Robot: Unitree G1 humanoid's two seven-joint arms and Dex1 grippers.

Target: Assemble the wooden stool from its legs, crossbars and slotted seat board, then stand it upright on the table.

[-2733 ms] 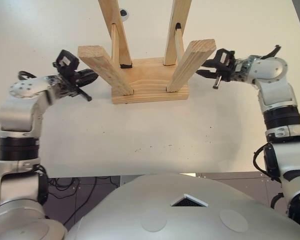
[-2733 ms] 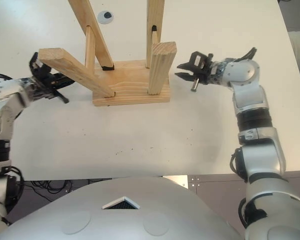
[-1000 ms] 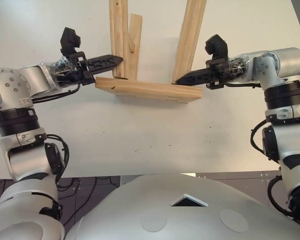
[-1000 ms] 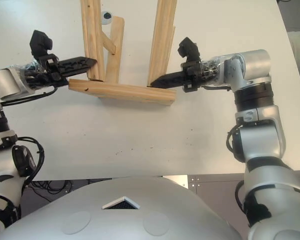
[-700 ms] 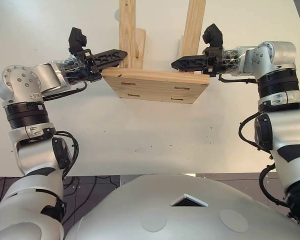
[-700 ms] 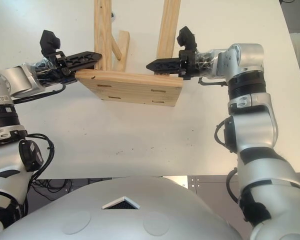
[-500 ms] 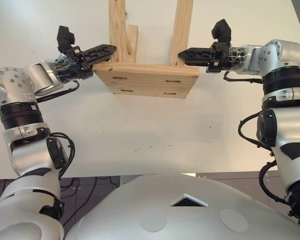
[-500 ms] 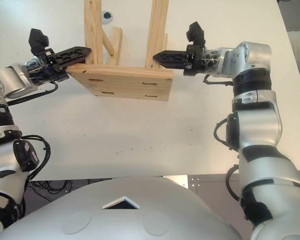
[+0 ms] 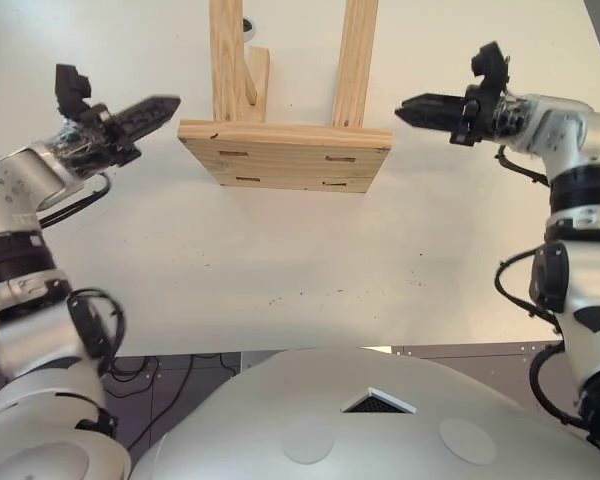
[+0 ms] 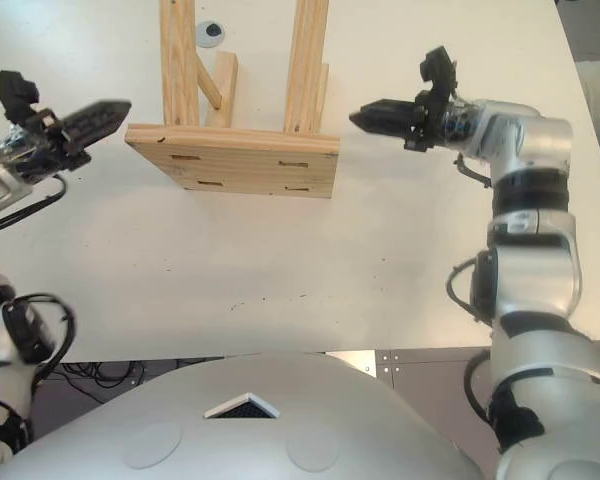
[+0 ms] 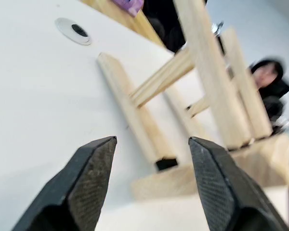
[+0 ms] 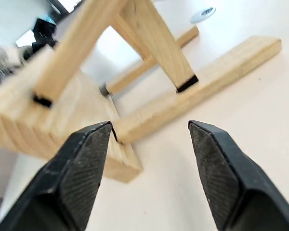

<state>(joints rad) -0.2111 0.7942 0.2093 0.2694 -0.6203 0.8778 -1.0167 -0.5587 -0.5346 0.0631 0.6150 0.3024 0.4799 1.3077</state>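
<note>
Wide apart and empty at left jaws and right jaws alike, hovering off either end of the seat board (image 9: 290,168), touching nothing. Stool (image 9: 285,135) on its side on the table (image 9: 280,270), legs (image 9: 226,60) pointing away.

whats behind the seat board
Wooden legs stretch away from the seat board over the table, with a round port beyond. The upper legs cover most of the lower ones.

Head stereo pair looking down over table (image 9: 280,250), wrist cameras behind jaws, all sharing stool (image 9: 285,155).
</note>
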